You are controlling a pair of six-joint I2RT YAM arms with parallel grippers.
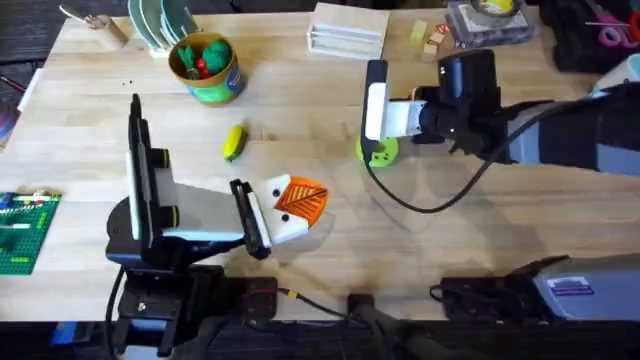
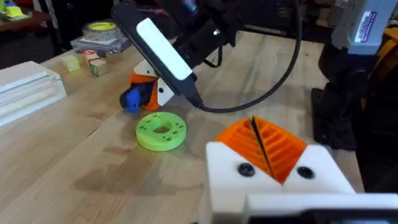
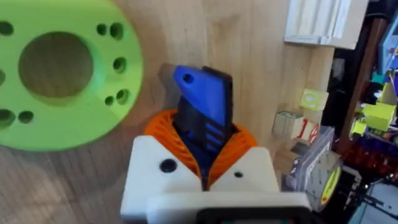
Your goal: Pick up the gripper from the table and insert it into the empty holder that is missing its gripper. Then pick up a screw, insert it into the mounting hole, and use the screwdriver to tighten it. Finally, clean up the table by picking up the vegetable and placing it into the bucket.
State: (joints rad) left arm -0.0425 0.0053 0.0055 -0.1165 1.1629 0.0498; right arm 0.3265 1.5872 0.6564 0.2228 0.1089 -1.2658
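Note:
In the right wrist view my right gripper [image 3: 205, 163] is shut on the blue screwdriver [image 3: 203, 109], gripping its handle between orange ribbed pads; the tip is hidden. It hangs low over the table [image 1: 300, 110], just beside the flat green disc [image 3: 56, 74]. My left gripper [image 2: 256, 138] is shut with nothing between its pads. Both of its white holders [image 2: 224, 171] carry orange wedge fingers, each with a dark screw head. It rests near the table's front middle [image 1: 298, 200]. The yellow vegetable [image 1: 233, 142] lies on the wood, in front of the green bucket [image 1: 207, 68].
The bucket holds green and red toys. Stacked white boards [image 1: 345, 30], small blocks [image 1: 430, 40] and a tape roll [image 1: 492, 12] line the back edge. A green baseplate [image 1: 20, 232] sits at the left edge. A black cable [image 1: 420, 205] loops across the right middle.

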